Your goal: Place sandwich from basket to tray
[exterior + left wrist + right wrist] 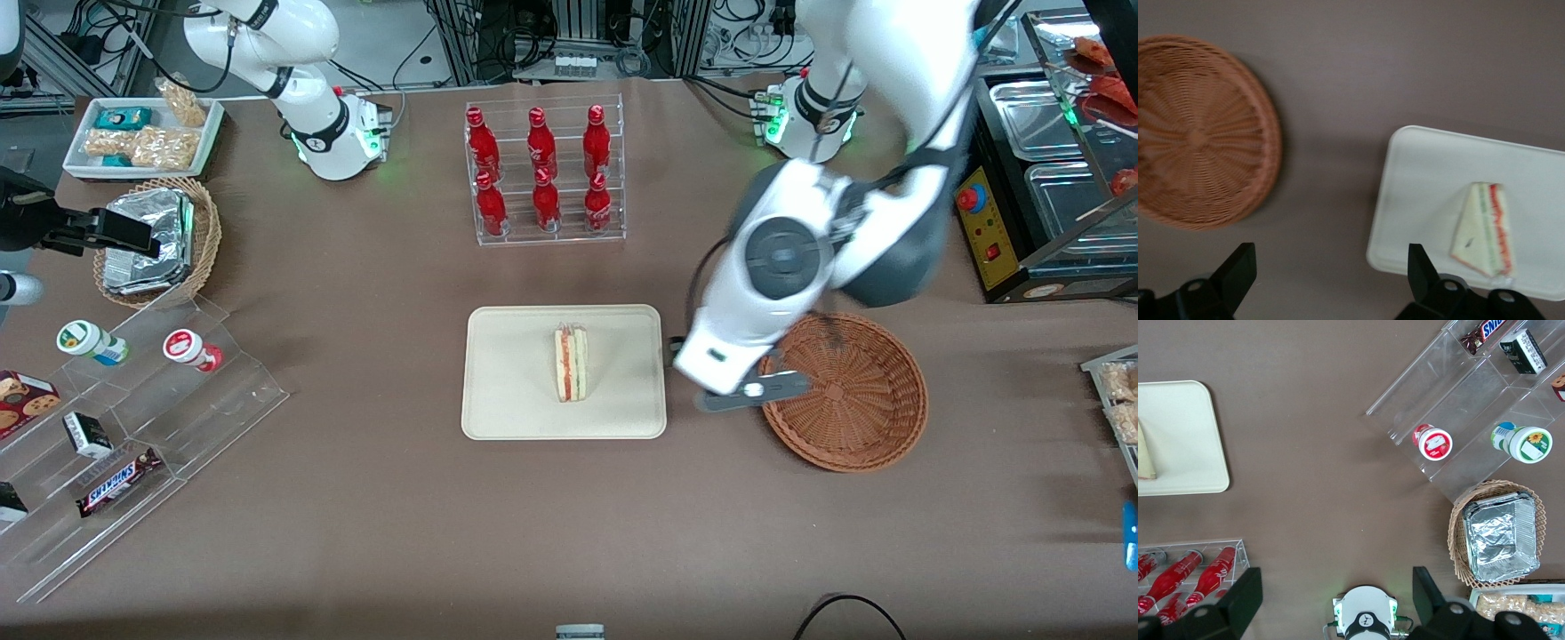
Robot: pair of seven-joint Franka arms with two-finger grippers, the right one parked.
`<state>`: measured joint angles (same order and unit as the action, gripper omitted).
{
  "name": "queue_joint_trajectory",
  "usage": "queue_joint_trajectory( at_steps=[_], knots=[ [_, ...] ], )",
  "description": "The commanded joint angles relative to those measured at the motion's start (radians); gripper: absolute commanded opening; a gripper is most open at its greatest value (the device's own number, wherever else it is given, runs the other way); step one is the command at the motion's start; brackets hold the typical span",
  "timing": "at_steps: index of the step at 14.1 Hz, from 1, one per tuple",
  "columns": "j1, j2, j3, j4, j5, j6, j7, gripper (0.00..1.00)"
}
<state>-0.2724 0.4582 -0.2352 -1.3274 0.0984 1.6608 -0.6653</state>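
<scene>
The sandwich point(571, 363) is a white wedge with red and green layers. It stands on the cream tray point(507, 396) near its middle. It also shows in the left wrist view point(1485, 230) on the tray point(1425, 173). The reddish-brown wicker basket point(853, 400) lies empty beside the tray, toward the working arm's end; the left wrist view shows its empty inside point(1198, 133). My left gripper point(711, 369) hangs above the bare tablecloth between tray and basket. It is open and empty point(1329, 253). The tray's corner and an edge of the sandwich point(1145, 453) show in the right wrist view.
A clear rack of red bottles point(544, 173) stands farther from the front camera than the tray. Toward the parked arm's end are a tan basket with foil packets point(156, 240), a white snack tray point(142, 133) and a clear stepped shelf point(133, 427). A counter unit point(1049, 178) stands at the working arm's end.
</scene>
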Motion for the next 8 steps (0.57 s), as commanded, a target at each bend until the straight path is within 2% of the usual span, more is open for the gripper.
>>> queue_joint_trajectory(
  at_steps=[1,6,8],
  knots=[
    [0.090,-0.082,-0.007,-0.047,-0.020,-0.102,0.114,1.00],
    [0.286,-0.185,-0.006,-0.070,-0.068,-0.239,0.321,1.00],
    [0.352,-0.199,-0.006,-0.050,-0.068,-0.256,0.329,1.00]
  ],
)
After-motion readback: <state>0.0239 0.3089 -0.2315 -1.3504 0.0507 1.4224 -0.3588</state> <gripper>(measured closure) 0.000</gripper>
